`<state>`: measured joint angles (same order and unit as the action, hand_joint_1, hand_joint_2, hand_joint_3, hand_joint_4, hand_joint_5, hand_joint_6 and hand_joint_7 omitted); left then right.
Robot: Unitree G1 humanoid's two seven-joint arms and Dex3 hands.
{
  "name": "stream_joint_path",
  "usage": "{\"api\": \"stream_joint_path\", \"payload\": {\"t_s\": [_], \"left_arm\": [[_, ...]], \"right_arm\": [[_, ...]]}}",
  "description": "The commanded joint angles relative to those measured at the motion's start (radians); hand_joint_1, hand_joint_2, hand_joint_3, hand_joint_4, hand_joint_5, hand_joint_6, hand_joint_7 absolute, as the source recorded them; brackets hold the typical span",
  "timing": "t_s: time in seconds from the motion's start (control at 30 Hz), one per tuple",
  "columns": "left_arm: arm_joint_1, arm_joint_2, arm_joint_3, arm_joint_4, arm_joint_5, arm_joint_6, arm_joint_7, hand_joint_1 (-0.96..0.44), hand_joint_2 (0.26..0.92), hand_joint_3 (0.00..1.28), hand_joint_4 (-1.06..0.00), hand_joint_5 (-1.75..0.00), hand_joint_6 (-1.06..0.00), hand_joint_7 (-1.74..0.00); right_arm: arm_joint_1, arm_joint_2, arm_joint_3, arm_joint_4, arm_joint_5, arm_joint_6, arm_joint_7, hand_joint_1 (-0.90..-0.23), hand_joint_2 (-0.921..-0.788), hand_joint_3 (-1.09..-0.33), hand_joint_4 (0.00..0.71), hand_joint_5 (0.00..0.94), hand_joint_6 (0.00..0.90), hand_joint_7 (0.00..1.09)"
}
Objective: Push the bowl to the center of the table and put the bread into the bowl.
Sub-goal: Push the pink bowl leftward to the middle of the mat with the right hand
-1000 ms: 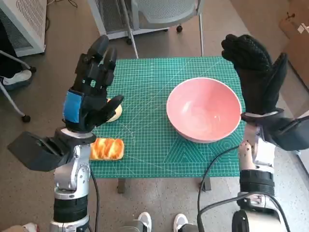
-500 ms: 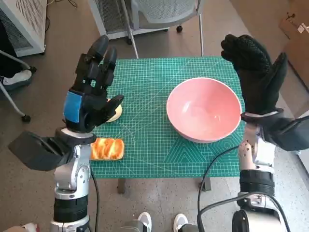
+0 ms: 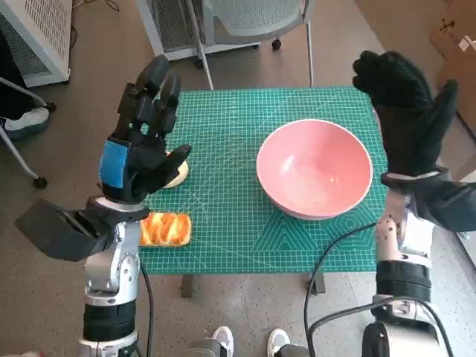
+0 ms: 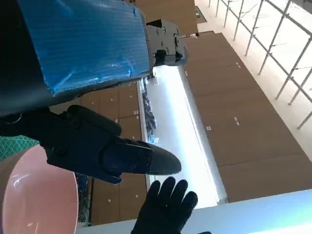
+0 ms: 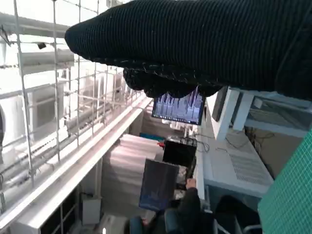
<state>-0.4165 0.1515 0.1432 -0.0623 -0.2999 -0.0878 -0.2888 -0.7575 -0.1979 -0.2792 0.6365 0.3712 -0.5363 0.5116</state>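
Note:
The pink bowl [image 3: 314,168] stands empty on the right half of the green mat [image 3: 230,149]; its rim also shows as the bowl [image 4: 34,195] in the left wrist view. A glazed golden bread [image 3: 164,228] lies at the mat's front left corner. My left hand [image 3: 141,137] is raised above the mat's left side, fingers spread, holding nothing. My right hand [image 3: 405,111] is raised upright beside the bowl's right edge, open and apart from it; the left wrist view shows the right hand [image 4: 165,207] too.
A pale round object [image 3: 177,172] lies on the mat, partly hidden behind my left hand. A chair [image 3: 249,18] stands behind the table. Feet [image 3: 245,342] show below the front edge. In the right wrist view a person [image 5: 187,209] sits at a desk with monitors.
My right hand has shifted a little to the right, away from the bowl's rim. The left hand, bowl and bread are unchanged.

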Motion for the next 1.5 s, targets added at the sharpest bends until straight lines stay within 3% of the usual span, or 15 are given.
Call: {"api": "stream_joint_path", "payload": {"t_s": [0.03, 0.17, 0.43, 0.67, 0.83, 1.17, 1.3, 1.5], "left_arm": [[-0.013, 0.005, 0.001, -0.003, -0.005, 0.006, -0.001, -0.60, 0.921, 0.18, -0.02, 0.00, 0.00, -0.40], [-0.011, 0.005, 0.003, -0.001, -0.009, 0.004, -0.003, -0.59, 0.921, 0.18, -0.02, 0.00, 0.00, -0.39], [-0.010, 0.006, 0.006, 0.003, -0.015, 0.005, -0.003, -0.59, 0.921, 0.18, -0.02, 0.00, 0.00, -0.39], [-0.008, 0.003, 0.005, -0.002, -0.016, 0.012, 0.004, -0.60, 0.921, 0.18, -0.01, 0.00, 0.00, -0.40], [-0.008, 0.003, 0.004, -0.001, -0.015, 0.009, 0.004, -0.60, 0.921, 0.18, -0.01, 0.00, 0.00, -0.40], [-0.002, 0.003, 0.003, -0.013, -0.016, 0.018, 0.008, -0.59, 0.921, 0.17, -0.01, 0.00, 0.00, -0.40], [0.003, 0.010, 0.005, -0.020, -0.012, 0.019, 0.008, -0.59, 0.921, 0.17, -0.01, 0.00, 0.00, -0.40], [0.012, 0.016, 0.006, -0.032, -0.010, 0.021, 0.008, -0.58, 0.921, 0.17, -0.02, 0.00, 0.00, -0.41]], "right_arm": [[-0.019, -0.036, -0.031, 0.114, 0.008, -0.017, 0.018, -0.588, -0.921, -0.609, 0.385, 0.000, 0.414, 0.00], [-0.047, -0.062, -0.055, 0.236, -0.005, -0.051, 0.012, -0.581, -0.921, -0.614, 0.369, 0.000, 0.398, 0.00], [-0.084, -0.103, -0.062, 0.439, -0.070, -0.094, -0.073, -0.558, -0.921, -0.689, 0.331, 0.000, 0.365, 0.00], [-0.092, -0.111, -0.051, 0.547, -0.121, -0.055, -0.179, -0.524, -0.921, -0.728, 0.312, 0.000, 0.338, 0.00], [-0.087, -0.107, -0.051, 0.603, -0.137, -0.005, -0.228, -0.504, -0.921, -0.738, 0.310, 0.000, 0.347, 0.01], [-0.069, -0.061, -0.031, 0.657, -0.184, 0.093, -0.314, -0.482, -0.921, -0.728, 0.324, 0.005, 0.383, 0.02], [-0.062, -0.030, -0.022, 0.668, -0.198, 0.139, -0.318, -0.488, -0.921, -0.730, 0.323, 0.003, 0.378, 0.02], [-0.062, 0.010, -0.029, 0.671, -0.193, 0.186, -0.303, -0.480, -0.921, -0.758, 0.321, 0.003, 0.379, 0.02]]}}
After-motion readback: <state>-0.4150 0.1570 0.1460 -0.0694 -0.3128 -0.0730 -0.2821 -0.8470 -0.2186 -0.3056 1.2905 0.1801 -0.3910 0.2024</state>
